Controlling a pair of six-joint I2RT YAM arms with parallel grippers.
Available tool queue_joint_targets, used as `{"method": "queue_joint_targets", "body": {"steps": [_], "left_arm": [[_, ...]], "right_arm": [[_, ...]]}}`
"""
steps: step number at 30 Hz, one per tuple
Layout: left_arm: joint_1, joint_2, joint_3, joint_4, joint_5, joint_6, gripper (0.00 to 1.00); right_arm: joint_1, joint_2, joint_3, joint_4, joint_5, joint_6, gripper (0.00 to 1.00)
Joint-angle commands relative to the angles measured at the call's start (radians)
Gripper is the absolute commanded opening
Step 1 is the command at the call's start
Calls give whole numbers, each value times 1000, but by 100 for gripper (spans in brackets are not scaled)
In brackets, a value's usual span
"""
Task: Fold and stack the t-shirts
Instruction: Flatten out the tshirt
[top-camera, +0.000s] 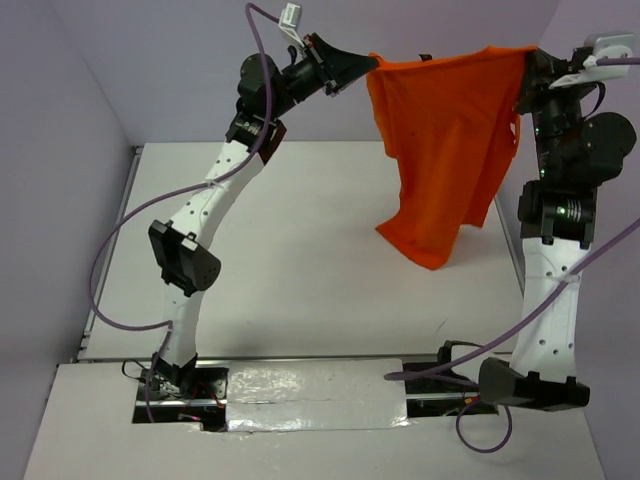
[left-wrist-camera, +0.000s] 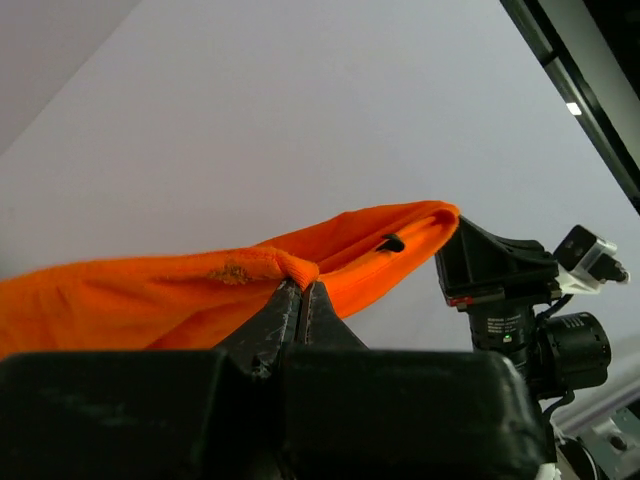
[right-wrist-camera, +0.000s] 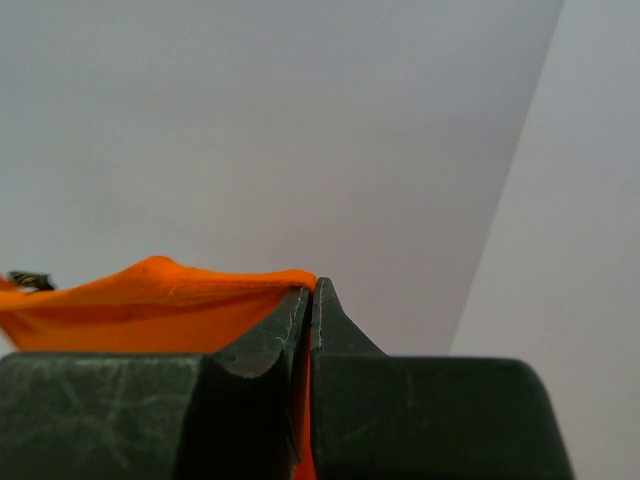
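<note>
Two black grippers are dangling a plain bright orange soft-fabric t-shirt (top-camera: 445, 140) above the white table (top-camera: 300, 230), the left gripper (top-camera: 368, 66) and the right gripper (top-camera: 527, 60) each with jaws pressed on its top edge; lowering both evenly, the edge taut, should be spreading it flat.

The left gripper (left-wrist-camera: 303, 298) has its black jaws pressed together on a bunched edge of the orange t-shirt (left-wrist-camera: 140, 300). From there the cloth stretches up and right to the right gripper (left-wrist-camera: 462, 240), its far corner meeting that black body in front of a pale wall (left-wrist-camera: 300, 100).
</note>
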Motion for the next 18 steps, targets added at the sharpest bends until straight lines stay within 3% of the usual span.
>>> {"method": "queue_joint_targets", "body": {"steps": [1,2,5,7,9,13,18], "left_arm": [[74,-154,-109,146,59,20,0],[94,-239,-177,140,60,34,0],[222,-425,-482,100,36,92,0],[328,-584,-780,18,57,148,0],[366,-606,-834,-1,68,158,0],[430,-695,-1111,-112,85,241,0],[505,-752,-1430,-84,89,290,0]], "right_arm": [[-11,-115,-5,111,-126,56,0],[-8,-123,-24,96,-233,69,0],[88,-161,-109,6,-337,38,0],[298,-184,-236,-47,-261,-115,0],[375,-182,-294,-50,-238,-123,0],[506,-129,-374,-50,-231,-59,0],[619,-57,-484,-35,-262,-13,0]]}}
